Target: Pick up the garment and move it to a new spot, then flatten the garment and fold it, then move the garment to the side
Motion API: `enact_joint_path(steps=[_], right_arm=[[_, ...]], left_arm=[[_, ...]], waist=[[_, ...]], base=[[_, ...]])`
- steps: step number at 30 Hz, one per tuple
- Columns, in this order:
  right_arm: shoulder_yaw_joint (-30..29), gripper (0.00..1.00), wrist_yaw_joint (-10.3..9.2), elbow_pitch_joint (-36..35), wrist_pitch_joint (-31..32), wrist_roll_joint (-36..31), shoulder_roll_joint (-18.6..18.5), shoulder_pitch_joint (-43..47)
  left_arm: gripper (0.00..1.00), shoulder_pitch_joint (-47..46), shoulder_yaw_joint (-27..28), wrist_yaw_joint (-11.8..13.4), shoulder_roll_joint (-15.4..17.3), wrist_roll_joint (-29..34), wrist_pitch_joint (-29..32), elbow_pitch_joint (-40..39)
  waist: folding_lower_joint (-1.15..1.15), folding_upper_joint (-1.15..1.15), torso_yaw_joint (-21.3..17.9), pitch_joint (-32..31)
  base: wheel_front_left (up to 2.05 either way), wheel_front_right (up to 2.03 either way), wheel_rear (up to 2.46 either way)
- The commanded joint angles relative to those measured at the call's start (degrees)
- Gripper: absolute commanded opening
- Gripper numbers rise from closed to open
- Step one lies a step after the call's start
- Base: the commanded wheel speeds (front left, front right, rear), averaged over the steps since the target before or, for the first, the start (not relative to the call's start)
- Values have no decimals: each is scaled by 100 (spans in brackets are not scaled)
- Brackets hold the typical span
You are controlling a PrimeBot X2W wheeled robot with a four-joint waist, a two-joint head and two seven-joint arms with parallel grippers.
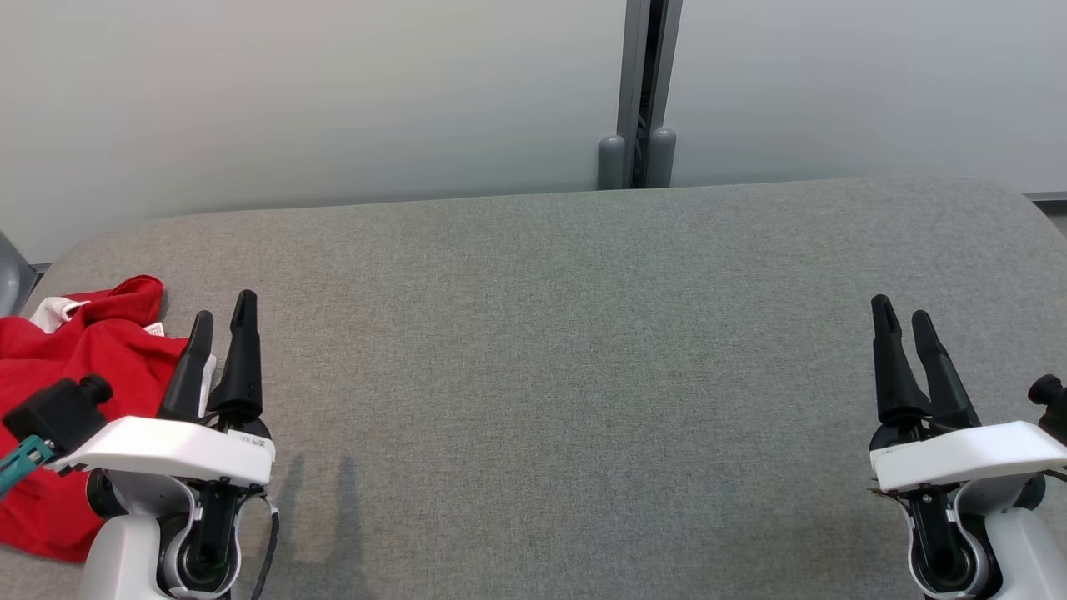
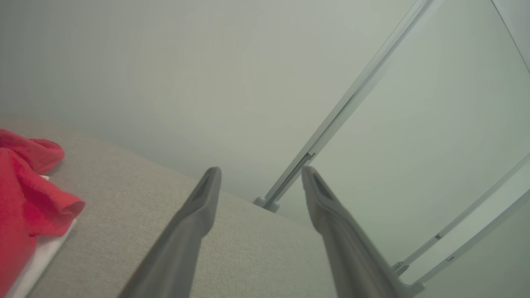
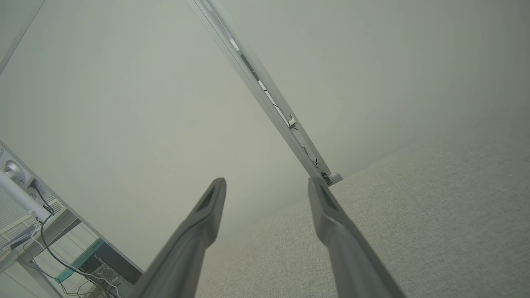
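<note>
With the left tool (image 1: 224, 307) and right tool (image 1: 901, 309) both released, swing the left to 9 o'clock and pinch a raised fold of the garment (image 1: 92, 350) clear of the worktop (image 1: 542, 333).

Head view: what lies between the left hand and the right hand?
Bare grey fabric tabletop between left hand and right hand, seen in the head view.

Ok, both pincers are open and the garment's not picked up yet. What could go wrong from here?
1. The red garment lies bunched at the table's left edge; a poor pinch might drag it off.
2. It sits partly behind the left pincer's wrist, so the head view may hide the grasp.
3. The right pincer hangs far across the table, so a two-handed lift likely needs a long reach.
</note>
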Motion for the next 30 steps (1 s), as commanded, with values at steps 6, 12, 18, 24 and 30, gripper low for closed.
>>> enact_joint_path(steps=[6,12,18,24,30], right_arm=[[-53,100,9,-115,-112,-771,-40,-32],[-93,100,10,-127,-166,-1326,-30,-31],[-131,100,10,-142,-190,-1725,4,-42],[-197,100,10,-91,-64,-2094,21,2],[-261,100,10,-31,71,-2292,38,27]], left_arm=[[100,-89,-264,103,167,720,-204,-92],[100,-56,-462,190,229,1202,-346,-19],[100,-48,-593,272,260,1559,-491,58],[100,-8,-711,329,287,1865,-620,175],[100,13,-797,395,299,2101,-697,226]], waist=[[0,0,-4,-9],[0,0,-12,-11],[0,0,-12,-11],[0,0,-9,-25],[0,0,2,-32]], base=[[0,0,0],[0,0,0],[0,0,0],[0,0,0],[0,0,0]])
